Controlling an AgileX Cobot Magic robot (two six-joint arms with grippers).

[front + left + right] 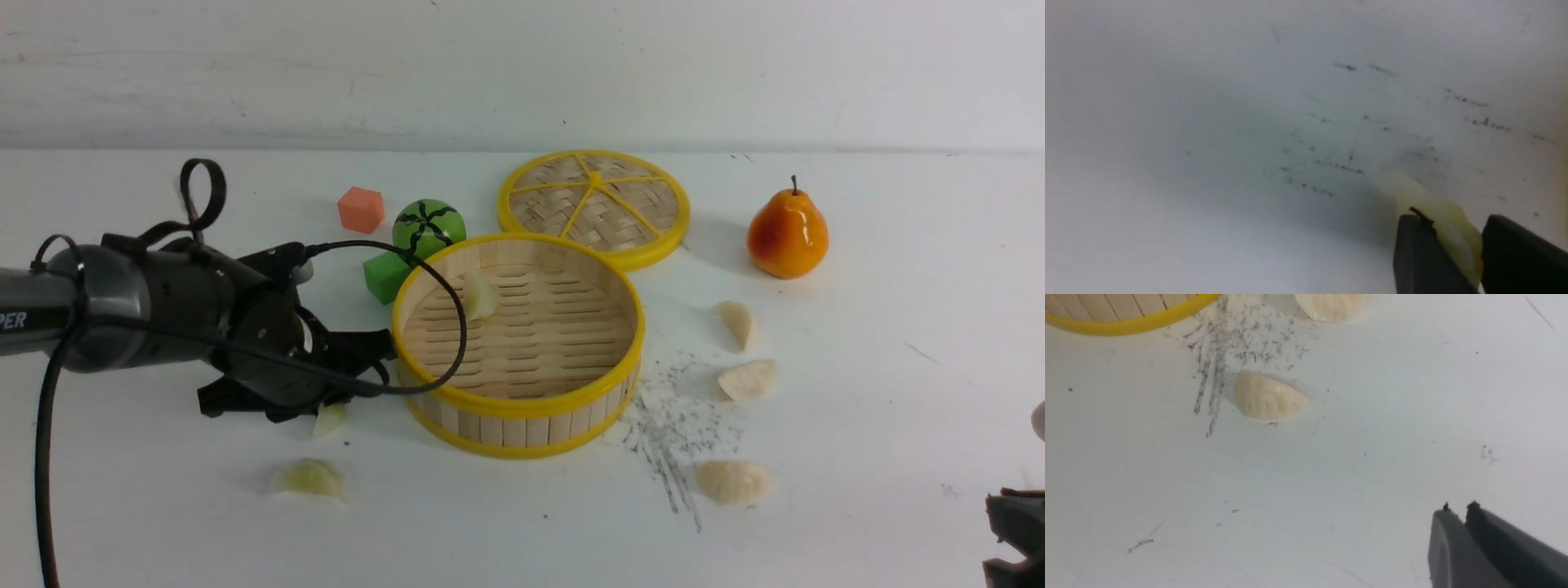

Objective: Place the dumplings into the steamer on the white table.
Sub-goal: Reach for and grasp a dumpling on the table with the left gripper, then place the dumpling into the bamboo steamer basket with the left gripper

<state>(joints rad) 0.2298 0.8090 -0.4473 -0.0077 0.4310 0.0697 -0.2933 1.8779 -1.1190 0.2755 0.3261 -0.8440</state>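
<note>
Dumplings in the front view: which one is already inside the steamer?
The pale dumpling leaning against the steamer's far-left inner wall. The others are outside it: four lie on the white table, and one is between the left fingers.

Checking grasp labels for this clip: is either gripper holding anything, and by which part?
The left gripper pinches a pale green dumpling by one end, its other end sticking out beyond the jaws. The right gripper is shut and empty.

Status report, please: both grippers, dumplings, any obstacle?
Left gripper jaws closed on pale green dumpling, beside steamer. Right gripper shut, empty. One dumpling in steamer; four others on white table. Black cable crosses steamer rim.
</note>
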